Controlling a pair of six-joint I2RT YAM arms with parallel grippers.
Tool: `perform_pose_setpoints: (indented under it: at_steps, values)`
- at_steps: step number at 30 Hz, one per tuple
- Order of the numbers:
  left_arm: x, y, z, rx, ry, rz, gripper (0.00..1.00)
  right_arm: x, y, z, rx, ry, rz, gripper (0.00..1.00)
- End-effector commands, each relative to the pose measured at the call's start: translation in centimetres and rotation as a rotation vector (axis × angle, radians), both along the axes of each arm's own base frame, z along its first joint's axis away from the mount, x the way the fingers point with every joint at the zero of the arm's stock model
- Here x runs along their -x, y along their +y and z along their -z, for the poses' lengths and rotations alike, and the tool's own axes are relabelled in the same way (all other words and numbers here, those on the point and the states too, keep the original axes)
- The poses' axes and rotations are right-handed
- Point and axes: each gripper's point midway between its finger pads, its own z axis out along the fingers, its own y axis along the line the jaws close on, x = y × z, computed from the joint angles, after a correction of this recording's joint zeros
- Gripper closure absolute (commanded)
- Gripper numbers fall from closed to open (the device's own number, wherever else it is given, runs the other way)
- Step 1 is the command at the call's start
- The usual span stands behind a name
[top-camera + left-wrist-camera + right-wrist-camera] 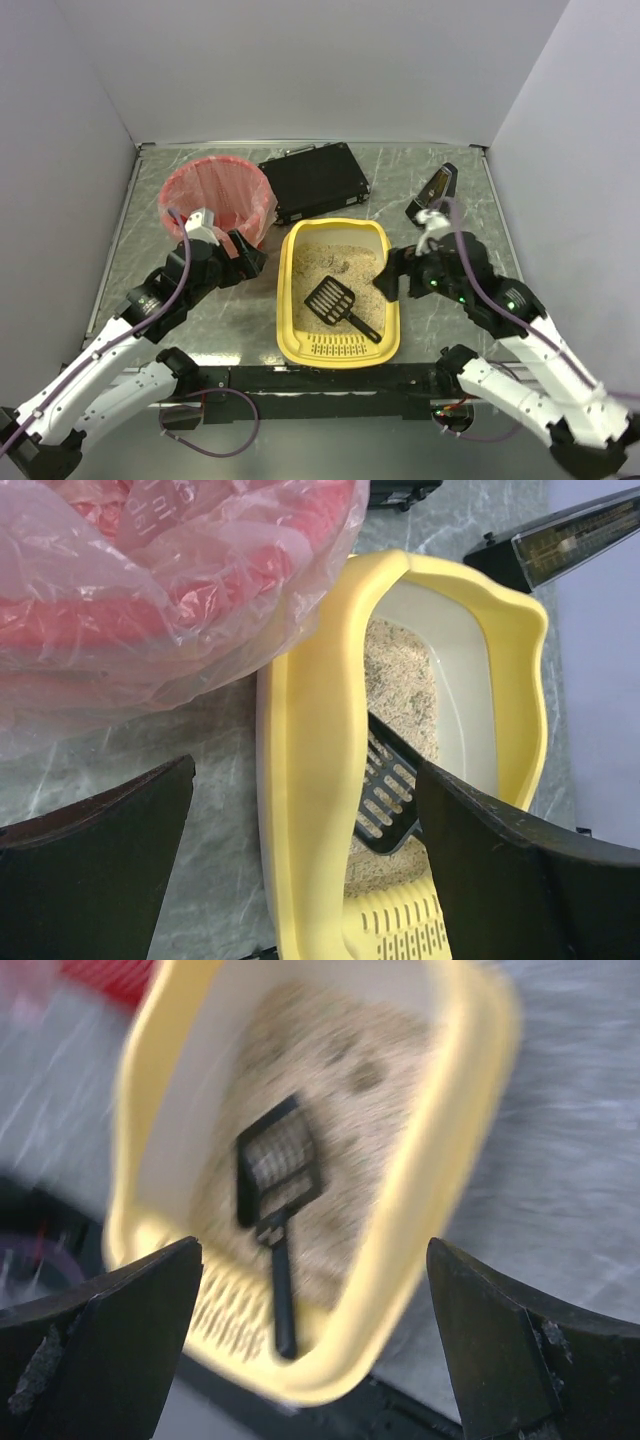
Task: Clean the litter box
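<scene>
The yellow litter box (pixel 287 300) stands at the table's near middle, holding beige litter and a few darker clumps (pixel 336 263). A black slotted scoop (pixel 335 300) lies in it, handle toward the near right corner. My left gripper (pixel 252 262) hovers open just left of the box, between it and the bin. In the left wrist view the box rim (pixel 310 760) and scoop (pixel 385 805) show between my open left gripper (pixel 305 870). My right gripper (pixel 388 282) is open at the box's right rim. The blurred right wrist view shows the scoop (pixel 280 1190) in the box (pixel 440 1190), beyond my right gripper (pixel 315 1340).
A round bin with a pink liner (pixel 218 198) stands at the back left, close to my left gripper. A flat black case (pixel 313 180) lies behind the box. A small black device (pixel 433 192) sits at the back right. Grey walls enclose the table.
</scene>
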Motion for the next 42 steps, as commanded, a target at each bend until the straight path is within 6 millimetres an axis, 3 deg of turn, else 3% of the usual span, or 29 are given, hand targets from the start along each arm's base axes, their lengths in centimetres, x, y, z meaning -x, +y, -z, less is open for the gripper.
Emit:
perform_pose_setpoints:
  at_steps: [1, 8, 13, 17, 26, 31, 42]
  values:
    - [-0.6, -0.2, -0.1, 0.009, -0.012, -0.012, 0.03, 2.2, 3.2, 0.2, 0.092, 0.075, -0.155, 0.00]
    - [-0.6, -1.2, -0.2, 0.016, 0.003, 0.033, 0.03, 5.9, 6.3, 4.7, 0.306, 0.213, -0.403, 0.01]
    - [-0.4, -1.9, -0.1, 0.043, -0.003, 0.059, 0.03, 5.7, 8.0, 6.4, 0.359, 0.235, -0.443, 0.06]
    - [-0.7, -1.5, 0.1, 0.028, -0.001, 0.039, 0.03, 5.1, 8.2, 7.9, 0.439, 0.280, -0.445, 0.21]
    - [-0.8, -2.1, 0.3, 0.024, 0.018, 0.060, 0.03, 5.4, 8.4, 10.6, 0.516, 0.364, -0.467, 0.27]
    - [-0.9, -2.4, 0.4, 0.040, 0.018, 0.063, 0.03, 3.5, 8.1, 11.5, 0.578, 0.331, -0.370, 0.31]
    - [-1.0, -3.1, 1.0, 0.040, 0.039, 0.086, 0.03, 4.5, 8.2, 13.8, 0.601, 0.395, -0.425, 0.34]
